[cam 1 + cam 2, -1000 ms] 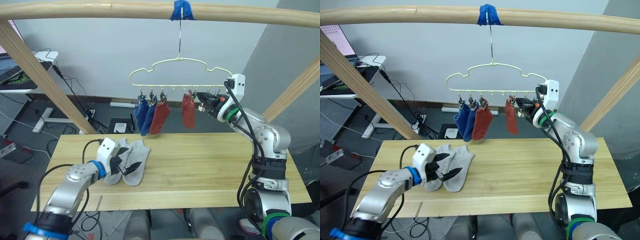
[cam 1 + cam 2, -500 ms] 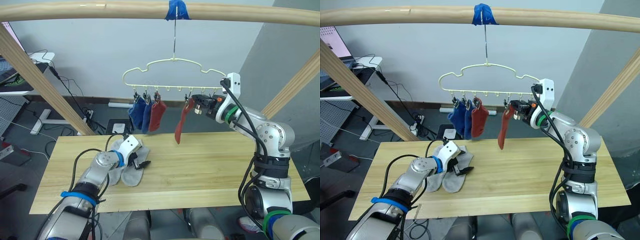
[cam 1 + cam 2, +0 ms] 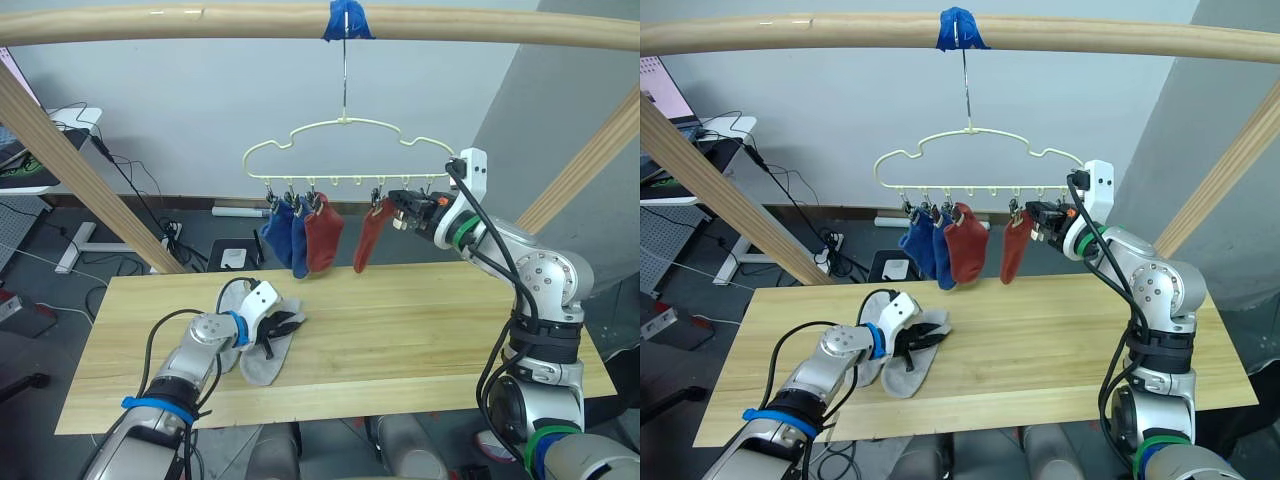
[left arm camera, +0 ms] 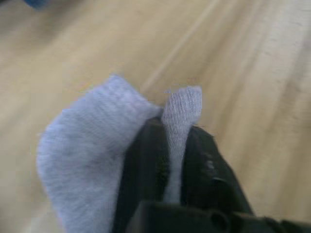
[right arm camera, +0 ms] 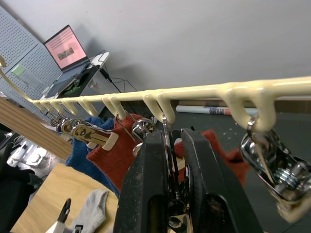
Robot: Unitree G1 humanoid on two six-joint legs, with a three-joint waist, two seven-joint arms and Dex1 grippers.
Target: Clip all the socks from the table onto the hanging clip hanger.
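Observation:
The pale yellow clip hanger [image 3: 345, 124] hangs by its hook from the top pole. Two blue socks [image 3: 285, 235] and two rust red socks [image 3: 323, 238] hang from its clips. My right gripper [image 3: 397, 198] is at the hanger's right side, beside the fourth sock [image 3: 368, 240]; in the right wrist view its fingers [image 5: 146, 179] are shut on a metal clip [image 5: 167, 145]. Two light grey socks [image 3: 262, 352] lie on the table [image 3: 420, 330] at the left. My left gripper [image 3: 288, 323] is shut on the edge of one grey sock [image 4: 180, 121].
A round wooden pole frame [image 3: 200, 18] spans above, with slanted poles at left [image 3: 80, 170] and right [image 3: 585, 165]. Blue tape [image 3: 345, 18] marks where the hook hangs. A desk [image 3: 55, 125] and cables stand behind at the left.
My left gripper has closed on the grey sock's edge. The right-hand red sock, swung out half a second ago, hangs closer to straight. The camera view has shifted.

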